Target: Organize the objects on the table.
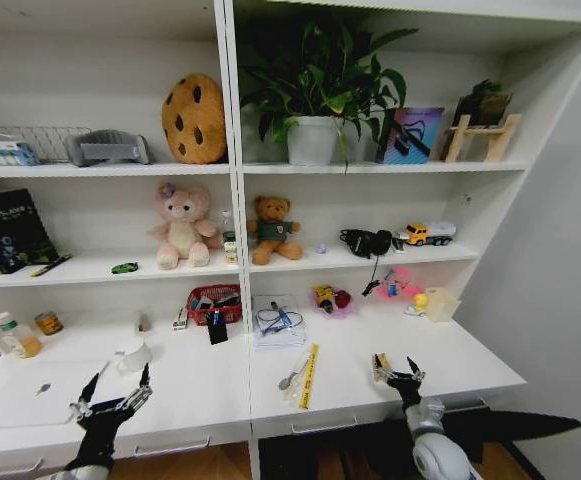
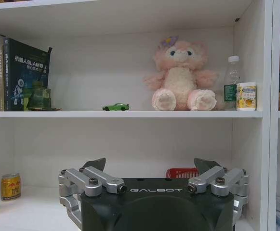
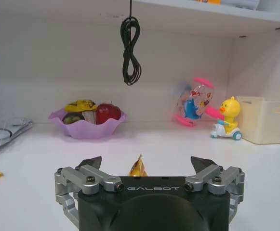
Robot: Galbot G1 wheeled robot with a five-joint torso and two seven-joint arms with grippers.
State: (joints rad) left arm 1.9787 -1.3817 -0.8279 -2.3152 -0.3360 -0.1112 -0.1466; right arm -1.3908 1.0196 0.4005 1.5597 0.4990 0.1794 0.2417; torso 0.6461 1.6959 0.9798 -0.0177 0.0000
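On the long white table (image 1: 440, 360) a silver laptop (image 1: 20, 392) lies closed at the left. My left gripper (image 1: 118, 378) hovers open beside its right edge, empty (image 2: 149, 166). A yellow flat strip (image 1: 309, 375) and a spoon (image 1: 288, 380) lie near the middle. A gold snack packet (image 3: 138, 167) stands just beyond my open right gripper (image 3: 148, 162), which sits at the table's front right (image 1: 395, 362). A tiny green toy car (image 2: 115, 107) rests on the shelf above the laptop (image 1: 125, 267). A small can (image 2: 10, 186) stands at the back left.
A red basket (image 1: 215, 303), papers with cables (image 1: 277, 322), a purple fruit bowl (image 3: 86, 126), a duck toy (image 3: 226, 120) and a beige bin (image 3: 267, 120) line the table's back. A black cable (image 3: 130, 48) hangs from the shelf. Plush bears sit above.
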